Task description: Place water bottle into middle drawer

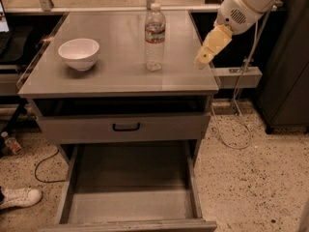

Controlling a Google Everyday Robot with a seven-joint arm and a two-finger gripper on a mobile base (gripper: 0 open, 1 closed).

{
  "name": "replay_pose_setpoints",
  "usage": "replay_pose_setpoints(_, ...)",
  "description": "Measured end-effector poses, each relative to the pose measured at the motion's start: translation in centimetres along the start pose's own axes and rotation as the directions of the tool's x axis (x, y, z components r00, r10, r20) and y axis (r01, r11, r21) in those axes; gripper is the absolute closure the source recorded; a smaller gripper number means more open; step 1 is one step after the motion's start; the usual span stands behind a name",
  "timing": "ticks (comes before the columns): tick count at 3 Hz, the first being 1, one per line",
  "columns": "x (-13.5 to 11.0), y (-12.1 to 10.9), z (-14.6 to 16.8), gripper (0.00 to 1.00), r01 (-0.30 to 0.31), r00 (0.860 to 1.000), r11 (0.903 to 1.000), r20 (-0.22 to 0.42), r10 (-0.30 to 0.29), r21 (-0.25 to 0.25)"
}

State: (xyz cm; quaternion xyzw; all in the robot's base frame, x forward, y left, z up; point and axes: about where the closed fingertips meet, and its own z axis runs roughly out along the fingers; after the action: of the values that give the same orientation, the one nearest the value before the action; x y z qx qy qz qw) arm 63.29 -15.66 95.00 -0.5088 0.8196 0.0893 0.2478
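On the smooth grey cabinet top (120,76), the water bottle (155,37) stands upright toward the front, clear and ribbed with a white cap, and a round white bowl (79,53) sits well apart to its left. Over the top's right edge hangs the cream gripper (201,60), holding nothing, with only flat tabletop between it and the bottle. Below a shut drawer front with a black handle (126,126), the middle drawer (130,204) stands pulled out, a flat-floored grey metal tray with low walls.
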Motion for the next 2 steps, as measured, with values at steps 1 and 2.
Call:
replay_pose_setpoints(1, 0.05, 0.05, 0.0, 0.0, 0.0, 1.0, 1.0, -0.001, 0.0, 0.0)
replay_pose_setpoints(2, 0.07, -0.41, 0.88, 0.0, -0.022, 0.999, 0.9996, 0.035, 0.023, -0.018)
